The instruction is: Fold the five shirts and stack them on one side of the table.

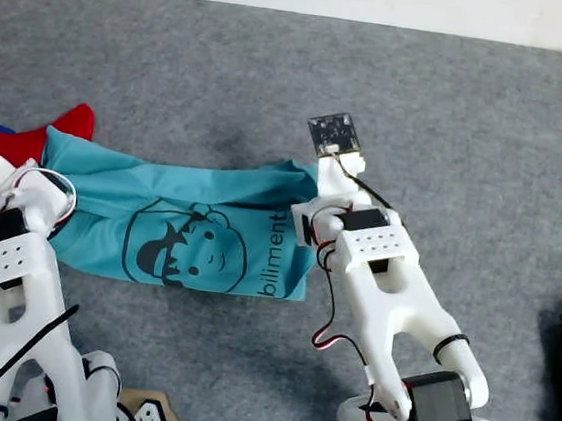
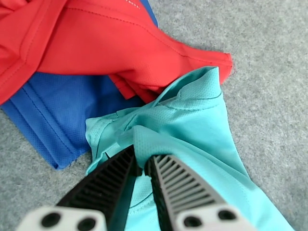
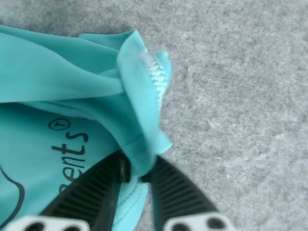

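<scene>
The teal shirt (image 1: 189,226) lies in a long band across the left half of the grey table (image 1: 473,110), print upward. Its far edge appears to be rolled loosely toward the near side. Its left end is held by the left gripper (image 2: 143,168), whose jaws are pressed together on a bunched ridge of fabric. Its right end is pinched the same way by the right gripper (image 3: 137,171), at a stitched hem corner.

The step in hand is judged to be a lengthwise fold carried from both ends at once. For a clean result, the two ends are best raised only slightly and moved at the same pace, so that the cloth is drawn taut between the grips and no sag forms in the middle. The carried edge is then best laid straight along the near edge, and released only once the cloth is flat. Little fabric is caught at the right corner, so a slip there is the likelier fault, and hard pulling is better avoided.

At the far left a red shirt (image 2: 96,43) lies against the teal shirt's left end, over a blue shirt (image 2: 62,115). The left end is best drawn clear of them so that neither is dragged into the fold.
</scene>
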